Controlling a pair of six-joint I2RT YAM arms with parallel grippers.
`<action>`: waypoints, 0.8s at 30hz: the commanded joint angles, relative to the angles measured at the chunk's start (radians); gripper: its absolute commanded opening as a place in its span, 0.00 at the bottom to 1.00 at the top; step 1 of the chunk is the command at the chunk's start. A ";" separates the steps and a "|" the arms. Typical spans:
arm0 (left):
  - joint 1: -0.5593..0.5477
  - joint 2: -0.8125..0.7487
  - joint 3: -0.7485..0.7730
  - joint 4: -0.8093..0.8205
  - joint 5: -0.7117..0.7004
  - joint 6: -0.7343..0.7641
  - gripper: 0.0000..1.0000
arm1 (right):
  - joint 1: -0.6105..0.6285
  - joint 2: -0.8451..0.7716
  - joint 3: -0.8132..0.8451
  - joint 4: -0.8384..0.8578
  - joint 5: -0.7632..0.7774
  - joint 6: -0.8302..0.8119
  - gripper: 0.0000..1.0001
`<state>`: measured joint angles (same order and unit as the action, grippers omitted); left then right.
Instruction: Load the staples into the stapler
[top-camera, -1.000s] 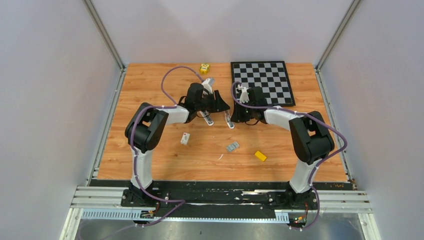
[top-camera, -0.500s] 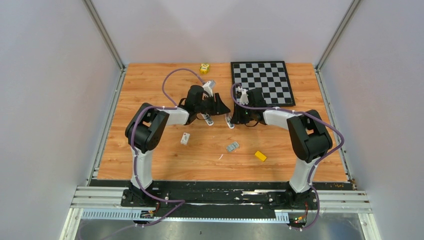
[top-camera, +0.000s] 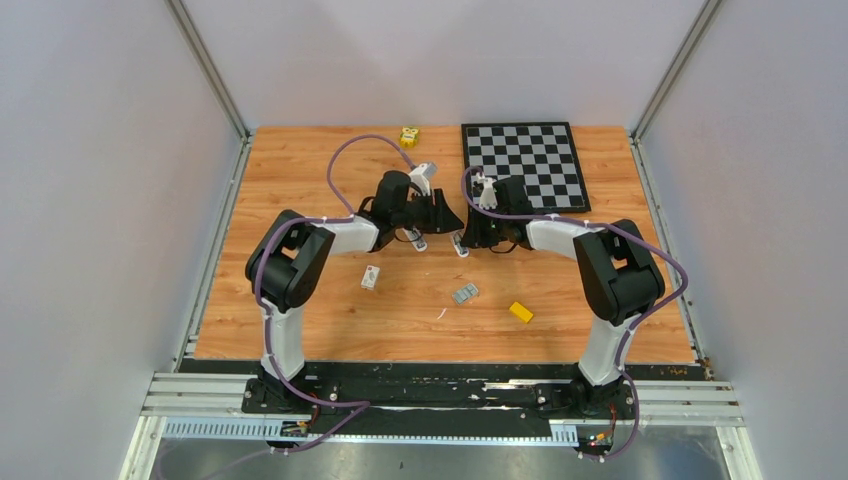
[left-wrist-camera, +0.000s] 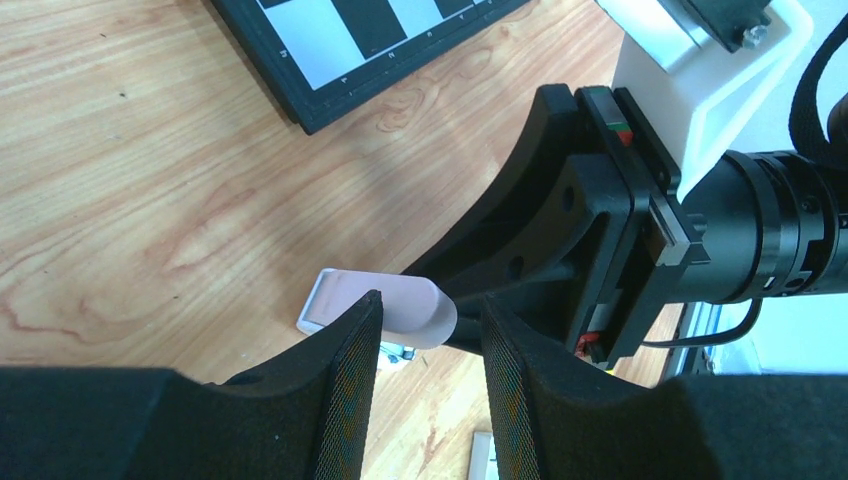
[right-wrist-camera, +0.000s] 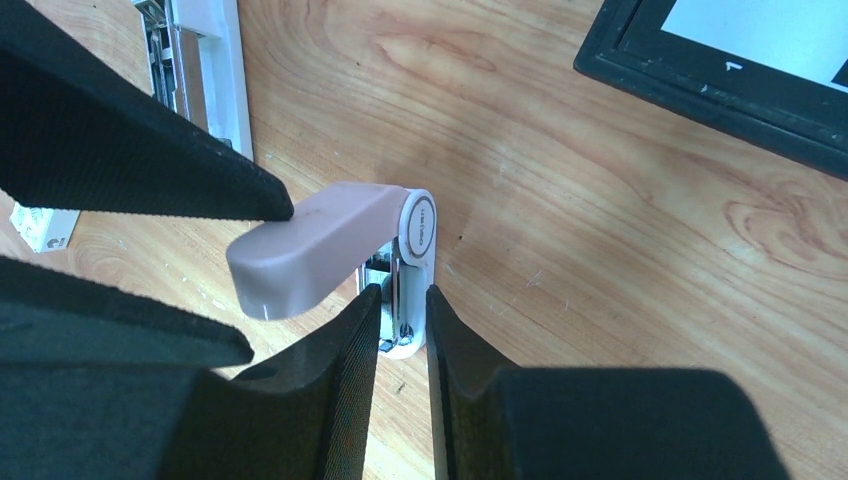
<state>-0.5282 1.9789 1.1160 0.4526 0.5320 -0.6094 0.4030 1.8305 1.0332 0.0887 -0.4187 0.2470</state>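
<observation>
Between fingers of right gripper (right-wrist-camera: 400, 300): stapler (right-wrist-camera: 416, 232) base being pinched.
Left gripper (left-wrist-camera: 430, 305): fingers straddling pink lid (right-wrist-camera: 310, 250); grip unclear.
Staples (top-camera: 465, 293): lying loose, base-ward of both fingertips, nearer right's.

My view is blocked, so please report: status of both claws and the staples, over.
Left claw part open around pink lid. Right claw shut on stapler base. Staples loose on table, untouched. Nothing lies between.
</observation>
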 joint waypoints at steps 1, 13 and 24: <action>-0.019 -0.038 -0.021 -0.020 0.013 0.029 0.44 | -0.013 -0.004 -0.016 -0.026 0.032 0.000 0.26; -0.030 -0.058 -0.017 -0.088 -0.008 0.082 0.43 | -0.018 -0.126 -0.053 -0.136 0.105 -0.008 0.33; -0.030 -0.068 0.037 -0.238 -0.136 0.108 0.43 | -0.021 -0.199 -0.046 -0.125 0.066 0.056 0.39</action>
<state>-0.5526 1.9247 1.1130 0.2783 0.4370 -0.5232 0.3931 1.6421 0.9836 -0.0292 -0.3325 0.2684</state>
